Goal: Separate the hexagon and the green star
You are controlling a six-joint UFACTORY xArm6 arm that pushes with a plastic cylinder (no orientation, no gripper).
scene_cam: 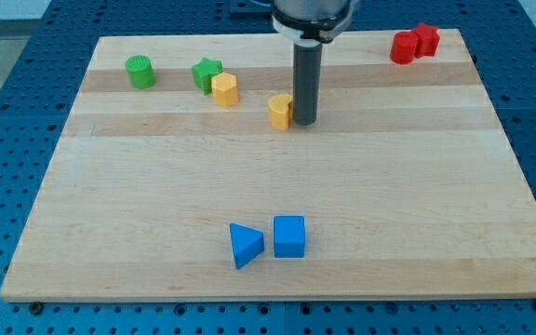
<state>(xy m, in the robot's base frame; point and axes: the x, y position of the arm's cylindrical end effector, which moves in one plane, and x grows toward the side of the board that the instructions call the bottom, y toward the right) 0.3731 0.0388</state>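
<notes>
A green star (207, 73) sits near the view's top left on the wooden board (277, 186). A yellow hexagon (225, 90) touches the star's lower right side. My tip (304, 121) is to the right of these, right beside a second yellow block (280, 111), a heart. The tip is about 85 pixels right of the hexagon and apart from it.
A green cylinder (140, 72) stands left of the star. Two red blocks (413, 44) touch each other at the top right. A blue triangle (245, 246) and a blue cube (288, 236) sit near the bottom centre.
</notes>
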